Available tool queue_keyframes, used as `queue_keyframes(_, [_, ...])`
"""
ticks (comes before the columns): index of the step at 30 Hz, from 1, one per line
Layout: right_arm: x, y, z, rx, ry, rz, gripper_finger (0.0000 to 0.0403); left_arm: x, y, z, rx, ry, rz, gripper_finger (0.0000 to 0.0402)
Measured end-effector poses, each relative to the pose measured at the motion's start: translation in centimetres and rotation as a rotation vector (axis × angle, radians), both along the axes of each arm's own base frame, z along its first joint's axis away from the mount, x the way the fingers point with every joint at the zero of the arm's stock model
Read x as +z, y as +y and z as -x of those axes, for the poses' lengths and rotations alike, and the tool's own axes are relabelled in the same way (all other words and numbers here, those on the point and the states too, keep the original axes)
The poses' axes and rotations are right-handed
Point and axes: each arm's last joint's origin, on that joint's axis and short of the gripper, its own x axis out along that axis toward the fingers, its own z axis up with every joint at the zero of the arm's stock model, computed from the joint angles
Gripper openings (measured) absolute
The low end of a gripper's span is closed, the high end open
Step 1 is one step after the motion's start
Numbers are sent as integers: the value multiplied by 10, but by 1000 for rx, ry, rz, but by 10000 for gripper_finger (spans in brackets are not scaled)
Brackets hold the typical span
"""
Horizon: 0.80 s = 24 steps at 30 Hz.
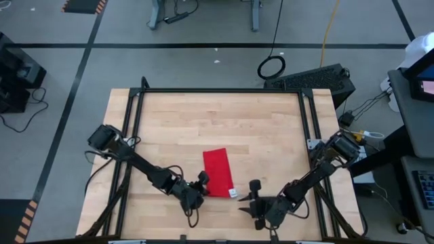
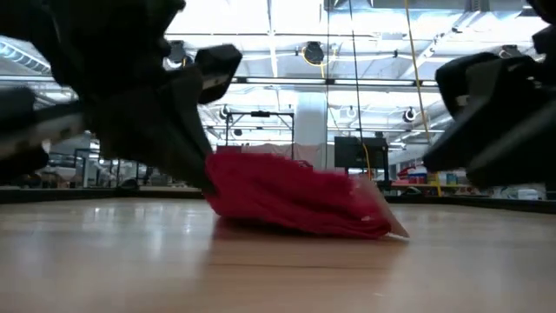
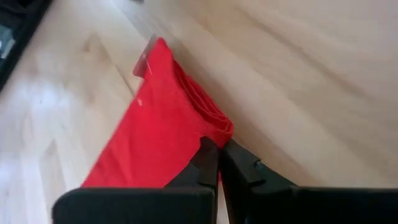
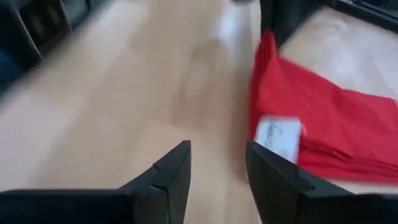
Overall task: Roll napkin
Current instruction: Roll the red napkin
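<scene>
The red napkin (image 1: 218, 173) lies folded into a narrow strip on the wooden table, its small white tag (image 1: 233, 193) at the near right corner. My left gripper (image 1: 202, 184) is at the napkin's near left corner and is shut on it. My right gripper (image 1: 252, 193) is open and empty just right of the tag. In the right wrist view its fingers (image 4: 174, 174) stand apart over bare wood, with the napkin (image 4: 323, 124) and the tag (image 4: 278, 137) beside them. The low view shows the napkin (image 2: 295, 200) bunched up on the table. My left gripper pinches the napkin's near left corner (image 3: 217, 130) between its two fingers, on the thick folded near edge, which has several layers. The fingers (image 3: 208, 163) come low from the table's left, slanting down. The rest of the napkin lies on the table.
Bare wooden tabletop (image 1: 217, 122) stretches beyond the napkin toward the far edge. Black frame rails (image 1: 132, 115) run along the table's left and right sides. The near edge lies close behind both grippers.
</scene>
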Motion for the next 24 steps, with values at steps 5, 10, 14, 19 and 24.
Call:
queue_keyframes(5, [0,-3,-2,-49,66,175,144,14,4,1,47,-21,54,8])
queue_keyframes(10, [-5,-4,-13,21,84,359,162,19,14,-2,92,0,101,8])
queue_keyframes(14, [-13,-5,-22,15,97,389,200,18,20,-4,103,21,136,8])
queue_keyframes(19, [-18,-1,-29,5,89,503,241,17,22,-4,106,36,132,8])
queue_keyframes(24, [-13,0,-34,36,87,647,253,17,23,-4,104,41,136,8])
